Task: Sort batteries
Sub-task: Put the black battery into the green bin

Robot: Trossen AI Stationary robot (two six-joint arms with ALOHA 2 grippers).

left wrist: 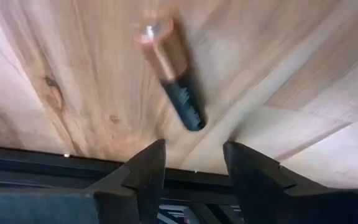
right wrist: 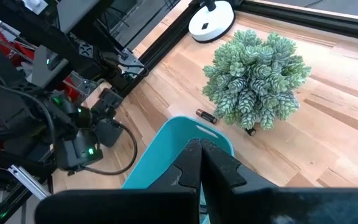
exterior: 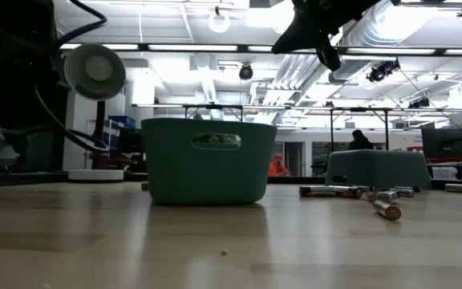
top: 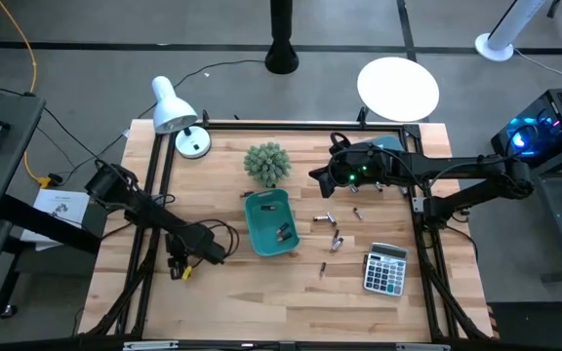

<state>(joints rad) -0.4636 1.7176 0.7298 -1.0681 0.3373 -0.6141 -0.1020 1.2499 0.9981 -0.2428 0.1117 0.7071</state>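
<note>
Desk (top: pixel 261 312): pale wooden planks, black frame along the edges.
Teal tray (top: pixel 269 222): near the middle, a few dark batteries inside.
Plant (top: pixel 267 163): spiky green ball just behind the tray, upright.
Lamp (top: pixel 191 142): round white base on the far left corner.
Calculator (top: pixel 385 269): grey, toward the right front, flat.
Loose batteries (top: pixel 325 218): scattered between tray and calculator (silvery and dark, some close together).
Single battery (right wrist: pixel 206 116): dark, lying beside the plant's foot.
Copper-and-black battery (left wrist: pixel 169 71): lying flat on the wood at the left edge, just beyond the frame rail.
</note>
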